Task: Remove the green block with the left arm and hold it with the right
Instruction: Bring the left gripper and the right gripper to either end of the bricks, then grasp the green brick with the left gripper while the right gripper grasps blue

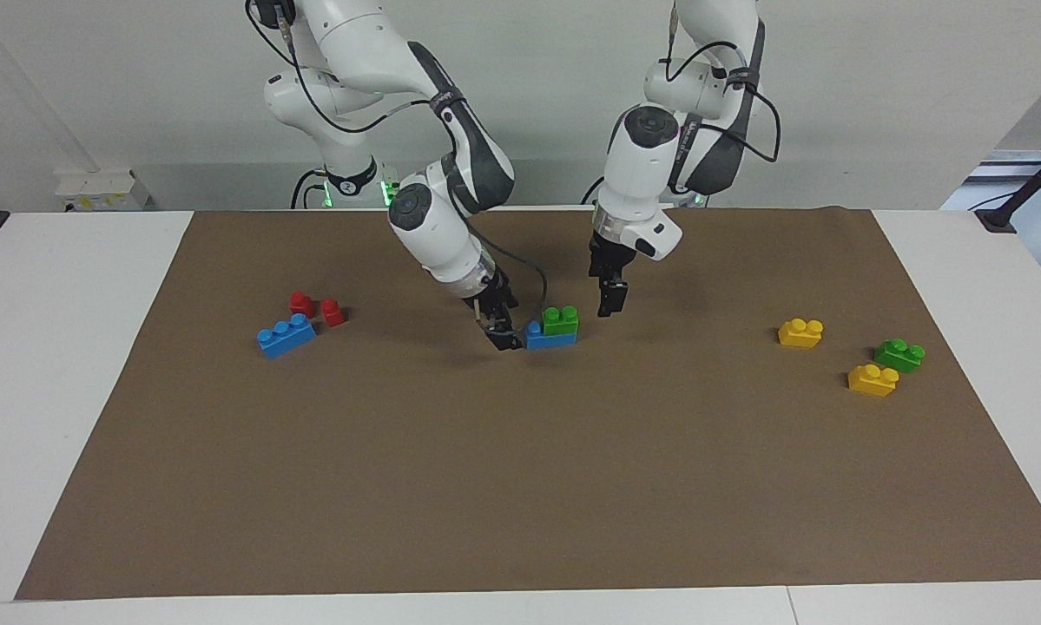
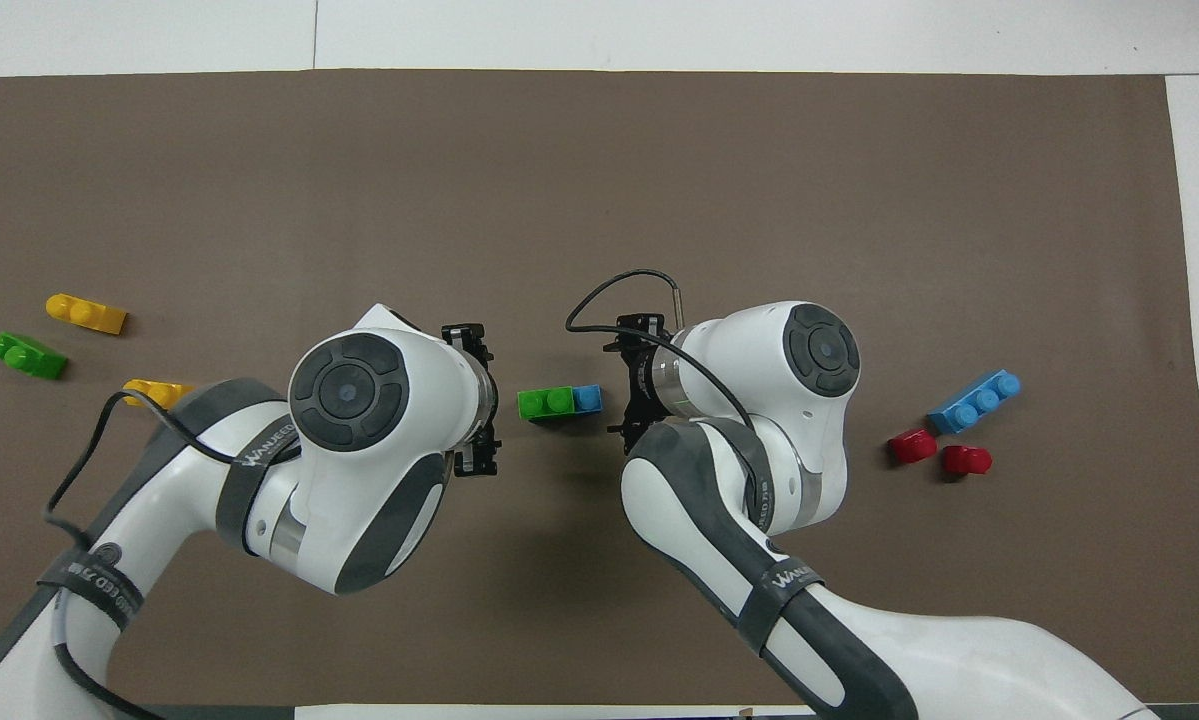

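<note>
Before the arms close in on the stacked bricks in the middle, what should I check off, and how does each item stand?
1. green block seated on the blue brick: ok.
2. right gripper beside the blue brick's end, jaws open: ok, though raised above the mat.
3. left gripper beside the green block, jaws open: ok, though raised above the mat.
4. Either gripper touching the stack: no; both are apart.
5. Correct green block targeted, not the second green brick by the yellow bricks: ok.
</note>
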Controlling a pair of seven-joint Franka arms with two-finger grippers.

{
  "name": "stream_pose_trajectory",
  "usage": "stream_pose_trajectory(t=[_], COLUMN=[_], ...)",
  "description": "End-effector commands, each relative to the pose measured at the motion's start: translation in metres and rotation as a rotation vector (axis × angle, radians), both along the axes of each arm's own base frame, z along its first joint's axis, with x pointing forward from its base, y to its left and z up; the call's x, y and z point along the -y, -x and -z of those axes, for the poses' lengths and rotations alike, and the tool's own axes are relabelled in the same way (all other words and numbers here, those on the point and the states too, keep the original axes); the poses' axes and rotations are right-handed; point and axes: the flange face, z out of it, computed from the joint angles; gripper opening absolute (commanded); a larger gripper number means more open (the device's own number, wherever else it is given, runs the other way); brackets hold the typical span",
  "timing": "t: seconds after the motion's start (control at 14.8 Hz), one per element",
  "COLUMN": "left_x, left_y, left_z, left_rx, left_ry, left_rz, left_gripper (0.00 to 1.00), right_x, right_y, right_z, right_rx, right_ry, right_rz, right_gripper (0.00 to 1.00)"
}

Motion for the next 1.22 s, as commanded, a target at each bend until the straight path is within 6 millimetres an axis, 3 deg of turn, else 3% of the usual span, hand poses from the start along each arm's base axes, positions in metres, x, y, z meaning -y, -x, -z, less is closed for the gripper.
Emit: stream_pose_trajectory(t=[0.0, 0.47, 0.68, 0.88, 1.08, 1.15], left_x=[0.018, 0.044, 0.048, 0.047, 0.048, 0.049], left_y=[0.001, 0.010, 0.008, 0.007, 0.006, 0.007], left_z=[0.010, 0.041, 0.051, 0.054, 0.054, 0.054], left_rx=[0.015, 0.023, 0.045, 0.048, 0.051, 0.052], left_ry=[0.002, -0.026, -0.043, -0.048, -0.046, -0.043], left_rz=[-0.054, -0.085, -0.117, -0.120, -0.119, -0.119], left_gripper=[1.00, 1.00, 1.00, 1.00, 1.00, 1.00], right_x=[-0.010, -0.028, -0.027, -0.022, -0.021, -0.021], right_y=[0.002, 0.012, 0.011, 0.009, 0.008, 0.008], right_z=[0.009, 0.035, 0.036, 0.037, 0.037, 0.037], right_rx=[0.016, 0.043, 0.046, 0.036, 0.034, 0.034], right_ry=[-0.014, 0.002, 0.002, -0.008, -0.011, -0.011], right_rz=[0.025, -0.008, -0.001, 0.021, 0.028, 0.028], right_gripper=[0.96, 0.93, 0.64, 0.41, 0.00, 0.00])
